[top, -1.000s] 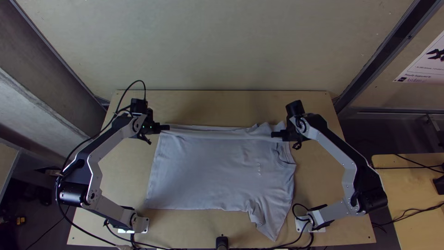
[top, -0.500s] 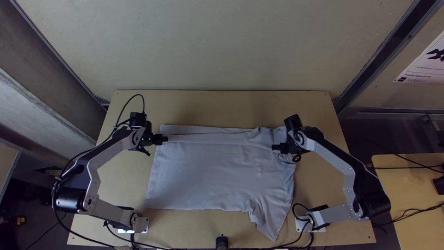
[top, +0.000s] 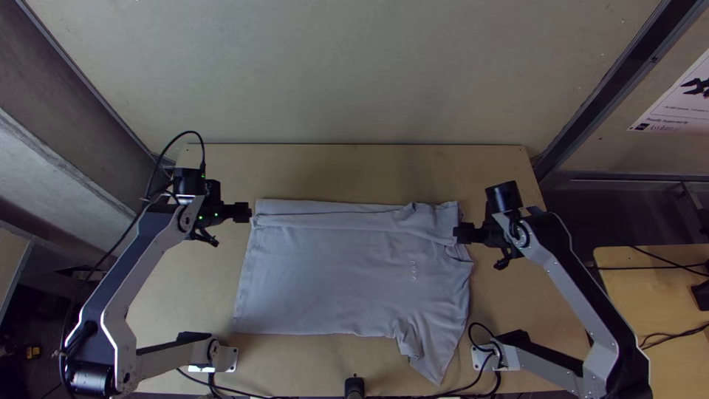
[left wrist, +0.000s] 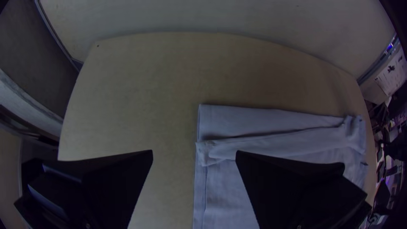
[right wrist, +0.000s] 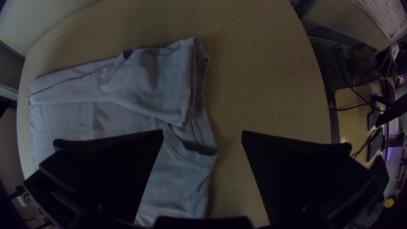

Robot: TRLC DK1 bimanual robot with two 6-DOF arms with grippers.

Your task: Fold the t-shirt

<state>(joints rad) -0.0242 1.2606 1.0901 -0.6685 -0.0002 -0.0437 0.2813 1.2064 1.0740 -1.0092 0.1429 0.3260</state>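
The light wooden table (top: 354, 174) is flat and smooth, and I call its far edge twelve o'clock. On its middle lies the t-shirt (top: 347, 273), pale grey, soft and thin, hem toward nine, neck end toward three. I judge the fold to be in its early part: the twelve o'clock side is turned inward, while the six o'clock side lies out flat. Left to do, as I read it, are that near side with its sleeve, then the folds along the length.

My left arm (top: 140, 270) comes up from seven o'clock, my right arm (top: 591, 288) from five, both smooth pale links with black joints. My left gripper (left wrist: 194, 152) is just beside the shirt's ten o'clock corner, its flat black fingers spread wide, with nothing between them. My right gripper (right wrist: 202, 131) is at the two o'clock end, by the neck, just as widely parted and holding nothing.

The folded-over band (top: 325, 220) is long and narrow, fairly straight, its layers a little stepped at the far side. Toward two o'clock the turned-in sleeve (right wrist: 157, 80) makes a blunt, rumpled flap. The loose sleeve (top: 432, 358) points to five, tapering and creased. The collar (top: 458, 253) curves at three, its ribbing puckered.
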